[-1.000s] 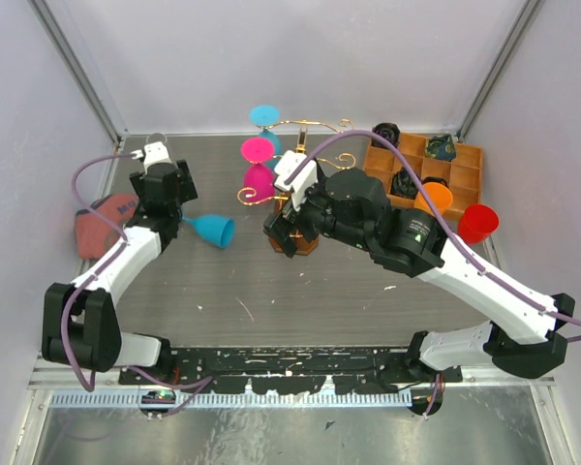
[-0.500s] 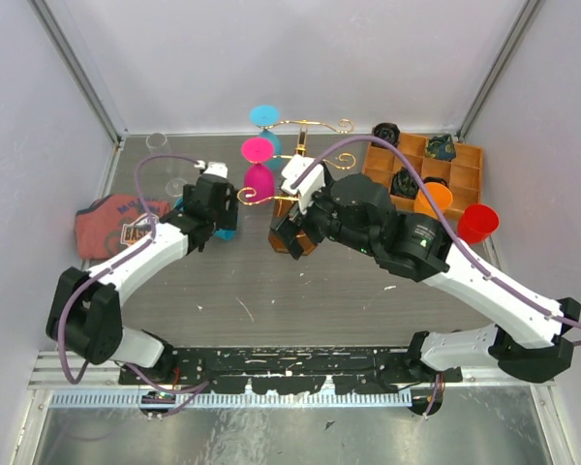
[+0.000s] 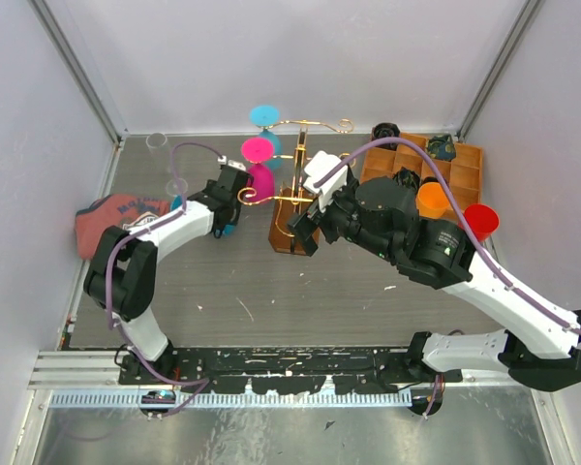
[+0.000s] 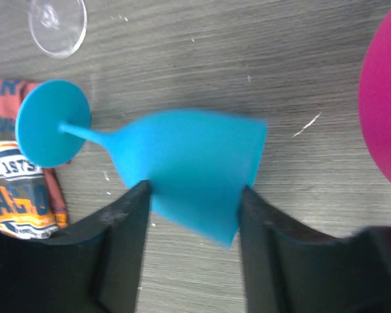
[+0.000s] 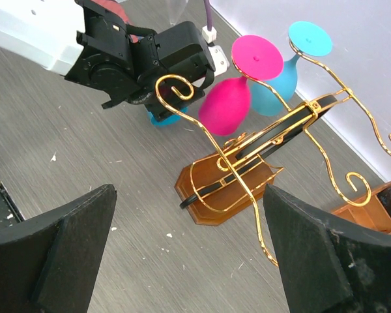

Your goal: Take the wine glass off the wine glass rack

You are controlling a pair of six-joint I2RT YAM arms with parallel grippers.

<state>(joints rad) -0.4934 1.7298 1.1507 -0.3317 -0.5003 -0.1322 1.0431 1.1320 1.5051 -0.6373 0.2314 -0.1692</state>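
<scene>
Enclosure: pale lilac-white walls [image 3: 300, 58] on three sides, metal uprights in the corners. Worktop [image 3: 232, 281]: grey wood-grain board, lightly scuffed.

Item 1. Wine glass rack [image 5: 229, 186]: gold wire on a brown base, standing just past centre toward 12 o'clock. A pink wine glass [image 5: 225, 104] hangs bowl-down from it, with a rack-hung blue glass [image 5: 277, 91] behind.

Item 2. Blue wine glass [image 4: 189, 163]: off the rack, on its side at 10 o'clock of the base, foot pointing toward 9 o'clock. It rests on the worktop.

Item 3. Left tool [image 4: 194, 192]: closing over the bowl of the blue wine glass, one finger on each side.

Item 4. Right tool [image 5: 186, 192]: fingers wide apart, holding nothing, poised above the rack base.

Item 5. Sundries: printed cloth [image 4: 16, 195] at 9 o'clock; clear glass [image 4: 55, 23] beyond it; compartmented tray [image 3: 465, 170] at 2 o'clock, with an orange cup [image 3: 432, 199] and a red cup [image 3: 479, 221] beside it.

Handling note (judgement): the step appears to be picking the freed glass up. Close until the fingers hold the bowl, then lift away toward 9 o'clock. The pink glass hangs just beside the left tool at 3 o'clock, and a brush could swing it off its arm. A round bowl may roll as the fingers close.
</scene>
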